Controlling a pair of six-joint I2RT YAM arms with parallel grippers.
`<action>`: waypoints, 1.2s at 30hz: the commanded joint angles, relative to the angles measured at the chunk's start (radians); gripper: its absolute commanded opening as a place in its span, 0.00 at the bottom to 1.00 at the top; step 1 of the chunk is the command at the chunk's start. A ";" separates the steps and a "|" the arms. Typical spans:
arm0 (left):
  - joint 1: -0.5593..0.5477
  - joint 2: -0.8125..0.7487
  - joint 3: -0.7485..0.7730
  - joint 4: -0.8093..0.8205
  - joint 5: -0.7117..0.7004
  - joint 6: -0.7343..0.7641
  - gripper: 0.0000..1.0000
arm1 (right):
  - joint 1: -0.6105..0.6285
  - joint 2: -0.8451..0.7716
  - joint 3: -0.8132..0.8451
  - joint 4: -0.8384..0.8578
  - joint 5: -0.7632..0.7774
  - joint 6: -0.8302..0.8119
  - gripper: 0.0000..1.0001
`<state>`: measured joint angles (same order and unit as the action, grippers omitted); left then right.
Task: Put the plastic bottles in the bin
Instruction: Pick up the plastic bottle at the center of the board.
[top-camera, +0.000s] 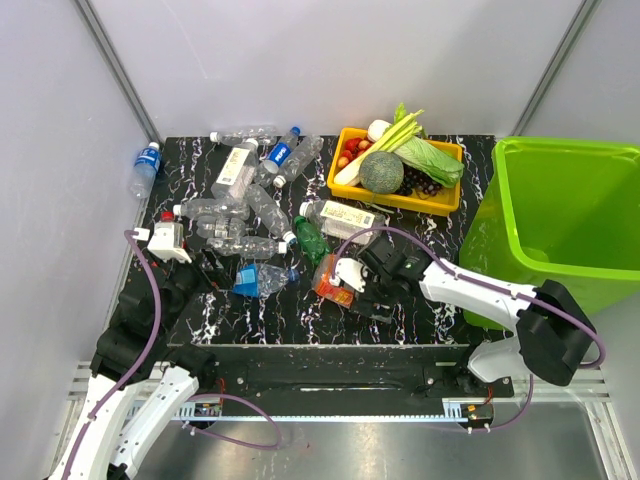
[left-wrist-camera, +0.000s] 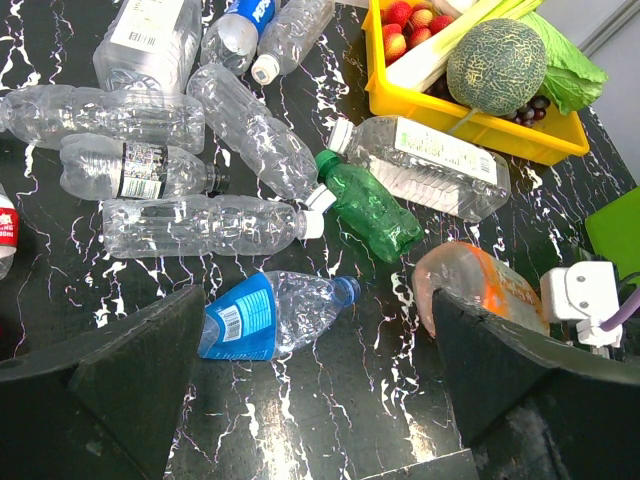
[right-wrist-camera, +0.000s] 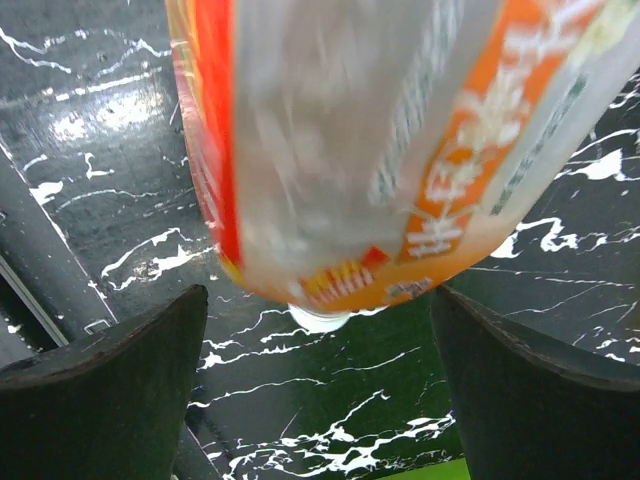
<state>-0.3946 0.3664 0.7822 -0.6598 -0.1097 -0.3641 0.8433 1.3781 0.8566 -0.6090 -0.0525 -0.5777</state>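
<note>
Several clear plastic bottles (top-camera: 240, 205) lie in a heap at the table's back left. A green bottle (top-camera: 310, 240) lies mid-table; it also shows in the left wrist view (left-wrist-camera: 375, 215). My left gripper (top-camera: 205, 275) is open and empty, its jaws (left-wrist-camera: 318, 295) apart on either side of a crushed blue-label bottle (left-wrist-camera: 265, 315) just ahead. My right gripper (top-camera: 345, 290) is open. The orange bottle (right-wrist-camera: 350, 150) lies right in front of its spread fingers (right-wrist-camera: 120, 370), not clamped. The lime-green bin (top-camera: 520, 145) stands at the right.
A yellow tray (top-camera: 395, 200) of vegetables and fruit sits at the back centre, next to the bin. A white-label clear bottle (top-camera: 345, 218) lies in front of it. One blue-label bottle (top-camera: 145, 165) lies beyond the table's left edge. White walls surround the table.
</note>
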 joint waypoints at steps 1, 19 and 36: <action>0.002 -0.007 -0.001 0.020 -0.018 -0.003 0.99 | -0.009 -0.002 -0.021 0.018 0.017 -0.031 0.97; 0.002 0.014 -0.001 0.022 -0.012 -0.007 0.99 | -0.010 0.022 -0.054 0.127 -0.084 0.170 0.91; 0.002 0.012 -0.001 0.020 -0.019 -0.009 0.99 | -0.009 0.007 -0.085 0.169 -0.010 0.216 0.36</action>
<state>-0.3946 0.3698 0.7822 -0.6598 -0.1108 -0.3672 0.8387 1.4117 0.7635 -0.4679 -0.0879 -0.3882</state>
